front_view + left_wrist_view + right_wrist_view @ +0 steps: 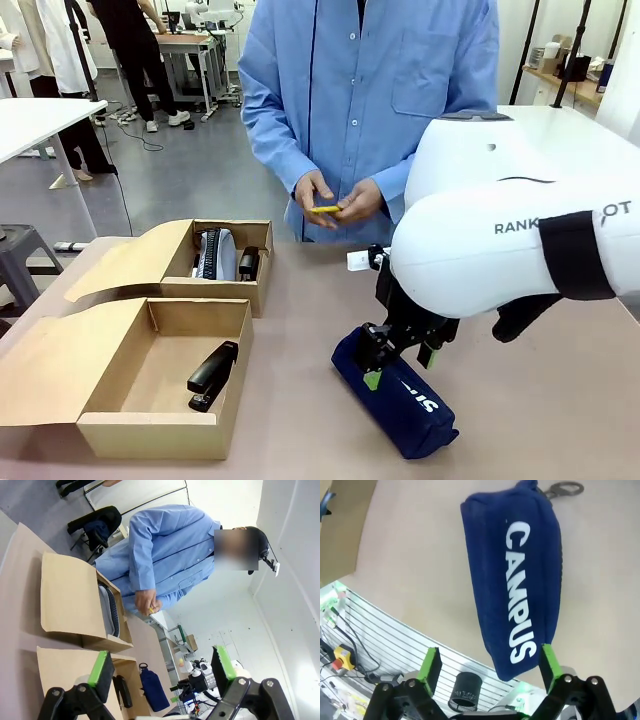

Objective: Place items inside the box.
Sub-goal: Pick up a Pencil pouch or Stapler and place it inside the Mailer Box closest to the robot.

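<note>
Ideally the right gripper (pixel 400 367), wide open and empty, seemingly over the far end of the pouch (pixel 412 412), shifts mid-length before closing.

Bright, even room light falls from above in all 3 views. In the front view the right arm (pixel 500 230), close to the lens, is nearly washed out, and the sides of the box (pixel 160 435) throw a soft shadow over its floor. The left wrist view bends strongly toward its edges, its white walls (pixel 290 555) glaring. In the right wrist view the lettering on the pouch (pixel 520 580) is crisp.
</note>
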`<state>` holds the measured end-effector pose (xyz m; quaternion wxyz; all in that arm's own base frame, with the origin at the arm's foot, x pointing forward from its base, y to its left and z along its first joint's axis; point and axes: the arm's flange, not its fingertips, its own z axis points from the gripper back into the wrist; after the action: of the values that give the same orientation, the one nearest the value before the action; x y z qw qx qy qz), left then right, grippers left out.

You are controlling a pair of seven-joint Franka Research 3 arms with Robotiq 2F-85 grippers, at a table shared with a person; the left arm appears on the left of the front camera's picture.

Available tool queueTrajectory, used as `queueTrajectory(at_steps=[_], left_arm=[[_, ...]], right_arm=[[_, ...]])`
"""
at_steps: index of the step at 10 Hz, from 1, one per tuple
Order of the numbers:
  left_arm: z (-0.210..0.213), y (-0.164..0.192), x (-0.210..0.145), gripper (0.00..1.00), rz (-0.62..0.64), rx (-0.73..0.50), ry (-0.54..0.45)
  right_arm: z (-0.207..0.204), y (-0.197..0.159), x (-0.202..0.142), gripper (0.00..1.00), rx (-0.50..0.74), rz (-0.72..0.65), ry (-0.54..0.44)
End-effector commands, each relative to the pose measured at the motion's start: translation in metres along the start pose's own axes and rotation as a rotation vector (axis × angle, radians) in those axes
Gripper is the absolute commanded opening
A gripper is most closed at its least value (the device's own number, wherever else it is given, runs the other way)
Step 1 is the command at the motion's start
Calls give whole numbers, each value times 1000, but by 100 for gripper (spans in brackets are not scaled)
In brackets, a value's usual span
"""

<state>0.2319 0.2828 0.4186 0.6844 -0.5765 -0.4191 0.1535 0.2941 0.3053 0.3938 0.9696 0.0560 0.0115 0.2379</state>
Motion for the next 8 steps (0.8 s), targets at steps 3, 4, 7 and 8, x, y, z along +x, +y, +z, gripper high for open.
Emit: queueTrajectory(at_steps=[3, 4, 7, 8], left_arm=[[-1, -2, 1, 100, -22, -16, -12], [-1, -2, 1, 100, -22, -16, -12], [-1, -2, 1, 100, -22, -16, -12], [-1, -2, 1, 100, -22, -16, -12]], right_arm=[[-10, -4, 10, 100, -32, 32, -37], [-25, -8, 17, 100, -74, 5, -23], [-73, -15, 33, 100, -88, 38, 15], [-83, -14, 35, 100, -89, 42, 34]])
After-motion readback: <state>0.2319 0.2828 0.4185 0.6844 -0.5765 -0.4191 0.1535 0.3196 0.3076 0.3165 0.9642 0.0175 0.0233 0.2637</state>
